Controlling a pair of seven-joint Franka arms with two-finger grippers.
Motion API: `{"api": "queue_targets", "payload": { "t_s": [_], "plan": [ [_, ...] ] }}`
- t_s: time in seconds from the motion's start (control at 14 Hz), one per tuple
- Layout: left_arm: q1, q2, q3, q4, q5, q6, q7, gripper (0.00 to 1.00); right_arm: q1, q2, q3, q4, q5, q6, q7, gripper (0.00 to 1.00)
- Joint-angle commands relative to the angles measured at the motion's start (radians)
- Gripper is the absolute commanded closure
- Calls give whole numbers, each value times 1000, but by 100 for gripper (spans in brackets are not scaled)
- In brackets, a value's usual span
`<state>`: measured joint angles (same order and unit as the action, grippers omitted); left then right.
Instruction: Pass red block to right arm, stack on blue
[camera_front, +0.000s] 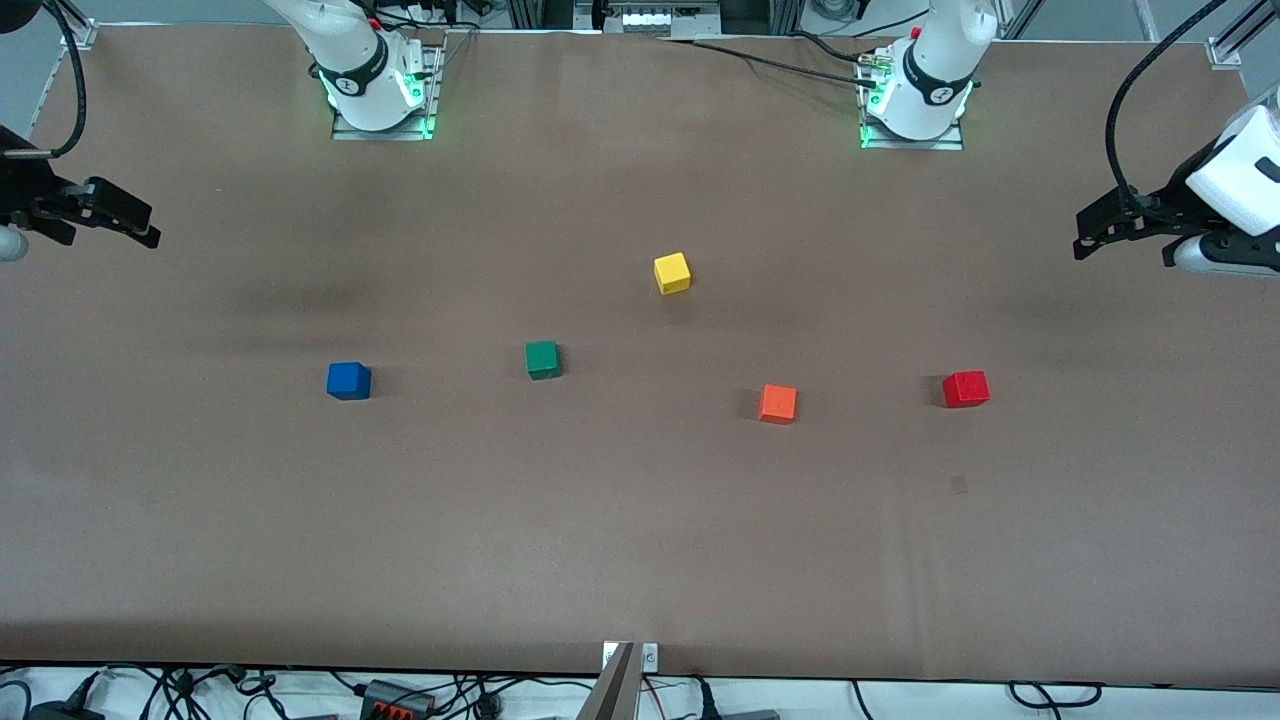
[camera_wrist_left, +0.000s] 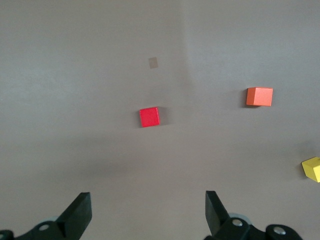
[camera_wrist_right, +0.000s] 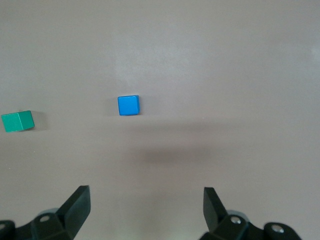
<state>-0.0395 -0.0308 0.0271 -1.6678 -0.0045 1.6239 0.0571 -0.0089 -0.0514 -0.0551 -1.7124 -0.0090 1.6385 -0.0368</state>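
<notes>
Brown table (camera_front: 640, 540), matte paper-like surface, faint creases, carries everything.

My left gripper (camera_front: 1085, 240) hangs high over the table edge at the left arm's end, black fingers spread wide, nothing between them. In my left wrist view the gripper (camera_wrist_left: 148, 212) shows both fingertips (camera_wrist_left: 80, 207) apart over bare table.

My right gripper (camera_front: 150, 232) hangs high over the right arm's end of the table, also wide open and empty; in the right wrist view it (camera_wrist_right: 146, 207) frames bare table. Neither arm is on a block.

The red block (camera_front: 966, 388) sits flat on the table toward the left arm's end, nearer the front camera than my left gripper's spot. It's a cube, so no long axis; faces plain, edges crisp, sides turned slightly off the table's edges. In the left wrist view the red block (camera_wrist_left: 149, 117) lies ahead of my open jaws, roughly centred on the gap, well apart from the tips.

The blue (camera_front: 348, 380) cube, same shape, sits flat toward the right arm's end, ahead of my right jaws and well apart from them (camera_wrist_right: 128, 105).

Between them: green cube (camera_front: 542, 359), orange cube (camera_front: 777, 403), yellow cube (camera_front: 672, 273) farthest from the front camera. All separate, none touching.

Small grey patch (camera_front: 959, 485) lies flat on the table near the red block, nearer the front camera.
</notes>
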Motion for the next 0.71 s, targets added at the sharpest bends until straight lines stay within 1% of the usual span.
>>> {"api": "queue_targets", "payload": {
  "t_s": [0.0, 0.29, 0.43, 0.57, 0.64],
  "plan": [
    [-2, 3, 4, 22, -15, -22, 10, 0, -9, -38, 9, -36, -11, 15, -11, 0],
    [-2, 5, 4, 26, -17, -24, 9, 0, -8, -35, 9, -35, -11, 17, -11, 0],
    [-3, 12, 4, 37, -15, -59, 6, 0, -11, -35, 9, -35, -11, 6, -11, 0],
    [-3, 22, 4, 36, -20, -65, 3, 0, -13, -31, 6, -29, -9, 0, -11, 0],
    [-3, 58, 4, 36, -20, -76, 4, 0, -13, -30, 7, -27, -9, -2, -11, 0]
  ]
}}
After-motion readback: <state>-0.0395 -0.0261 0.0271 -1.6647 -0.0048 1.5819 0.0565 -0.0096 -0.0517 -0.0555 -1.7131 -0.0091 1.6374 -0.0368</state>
